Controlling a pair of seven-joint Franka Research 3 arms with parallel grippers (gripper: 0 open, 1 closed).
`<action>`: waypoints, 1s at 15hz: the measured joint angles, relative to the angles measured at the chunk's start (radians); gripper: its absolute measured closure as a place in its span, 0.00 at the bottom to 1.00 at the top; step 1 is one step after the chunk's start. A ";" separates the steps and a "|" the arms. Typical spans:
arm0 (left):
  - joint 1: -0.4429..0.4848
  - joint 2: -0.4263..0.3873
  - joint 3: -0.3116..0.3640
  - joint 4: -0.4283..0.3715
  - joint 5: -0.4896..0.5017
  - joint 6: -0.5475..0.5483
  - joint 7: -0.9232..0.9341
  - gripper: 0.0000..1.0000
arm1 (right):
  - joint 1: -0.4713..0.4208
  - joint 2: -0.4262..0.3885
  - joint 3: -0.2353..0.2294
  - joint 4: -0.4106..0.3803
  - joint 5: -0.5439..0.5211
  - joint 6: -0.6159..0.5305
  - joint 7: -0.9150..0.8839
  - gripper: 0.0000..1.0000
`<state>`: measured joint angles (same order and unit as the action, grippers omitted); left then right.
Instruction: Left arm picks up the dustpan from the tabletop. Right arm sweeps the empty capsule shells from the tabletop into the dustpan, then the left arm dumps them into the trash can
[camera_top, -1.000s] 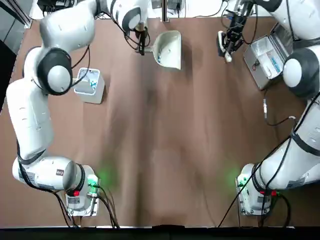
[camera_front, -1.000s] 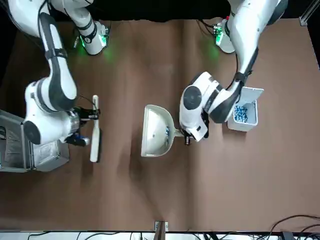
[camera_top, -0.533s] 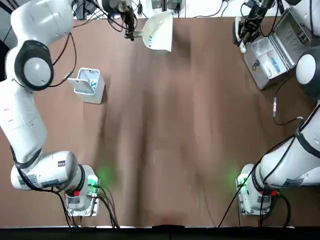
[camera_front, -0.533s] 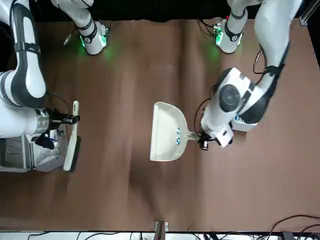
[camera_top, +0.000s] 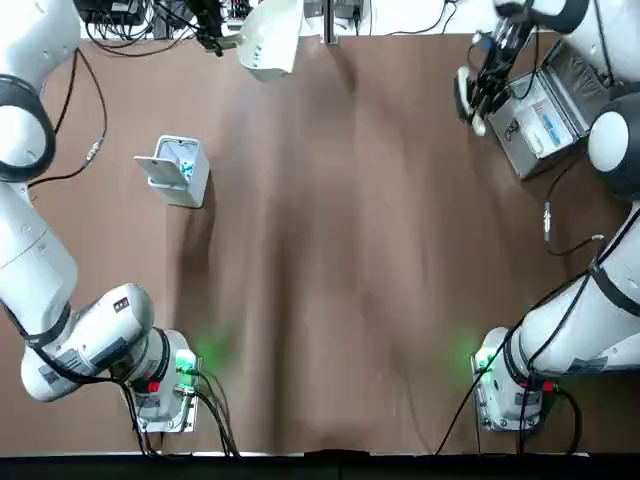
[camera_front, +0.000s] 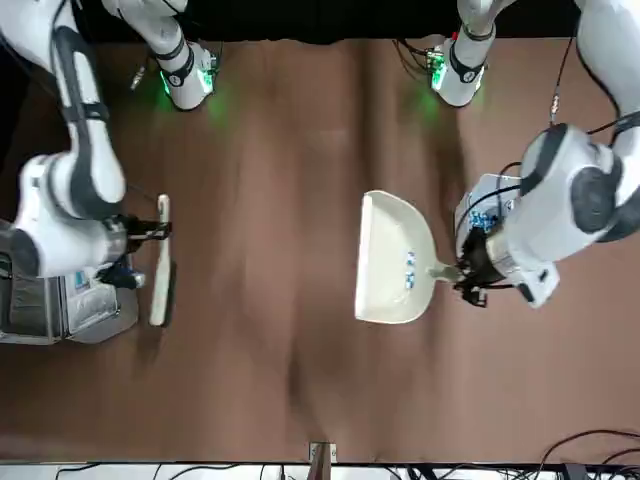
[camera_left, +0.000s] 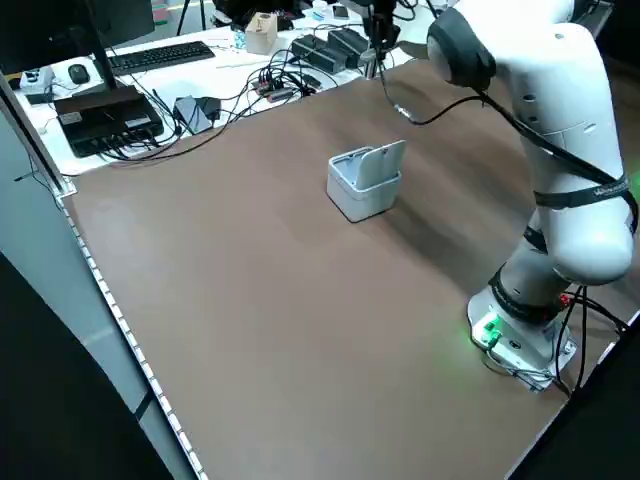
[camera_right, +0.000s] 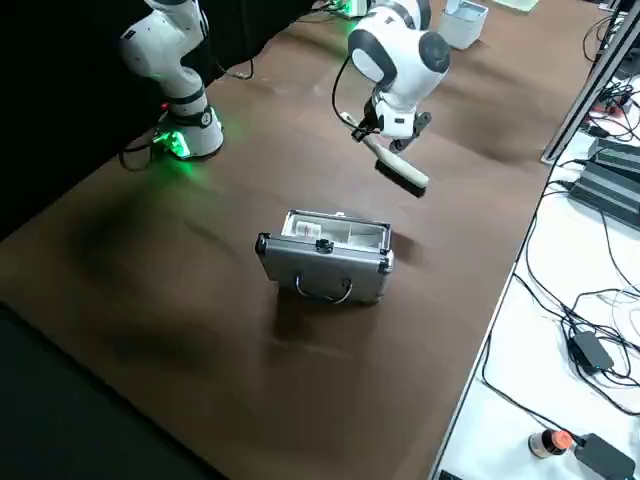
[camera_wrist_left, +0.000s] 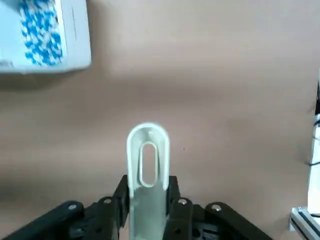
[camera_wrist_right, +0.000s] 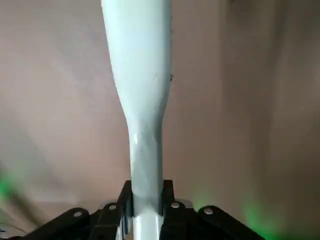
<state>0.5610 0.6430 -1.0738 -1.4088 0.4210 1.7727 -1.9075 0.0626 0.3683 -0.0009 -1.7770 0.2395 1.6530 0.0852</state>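
Note:
My left gripper (camera_top: 220, 41) is shut on the handle (camera_wrist_left: 147, 165) of the pale dustpan (camera_front: 394, 262), held off the tabletop (camera_top: 340, 260) at the far edge. A few blue capsule shells (camera_front: 409, 270) lie in its scoop. More blue shells fill the small grey trash can (camera_top: 177, 170), which stands beside my left gripper (camera_front: 463, 272) in the front view. My right gripper (camera_top: 488, 72) is shut on the white brush (camera_front: 159, 264), held in the air near the grey case. No shells show on the tabletop itself.
An open grey metal case (camera_top: 545, 103) sits at the far right of the table (camera_right: 325, 255). Cables and devices crowd the desk beyond the far edge (camera_left: 300, 60). Both arm bases with green lights stand at the near edge (camera_top: 165, 375).
My left arm has carried the dustpan higher, farther back and toward my left, close to the trash can. The right arm has shifted the brush a little, staying near the case.

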 joint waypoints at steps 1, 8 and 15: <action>0.023 0.000 -0.005 0.000 0.000 -0.016 0.028 0.67 | 0.014 -0.015 0.001 -0.050 -0.002 0.034 0.000 0.73; 0.063 -0.095 0.124 0.001 -0.051 -0.049 0.289 0.67 | 0.105 -0.243 0.005 -0.411 -0.005 0.156 -0.015 0.73; -0.146 -0.211 0.526 0.001 -0.226 -0.051 0.543 0.67 | 0.234 -0.308 0.008 -0.607 -0.006 0.312 -0.015 0.73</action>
<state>0.4152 0.4324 -0.5479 -1.4078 0.1948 1.7217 -1.3645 0.2963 0.0602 0.0074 -2.3840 0.2339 1.9653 0.0704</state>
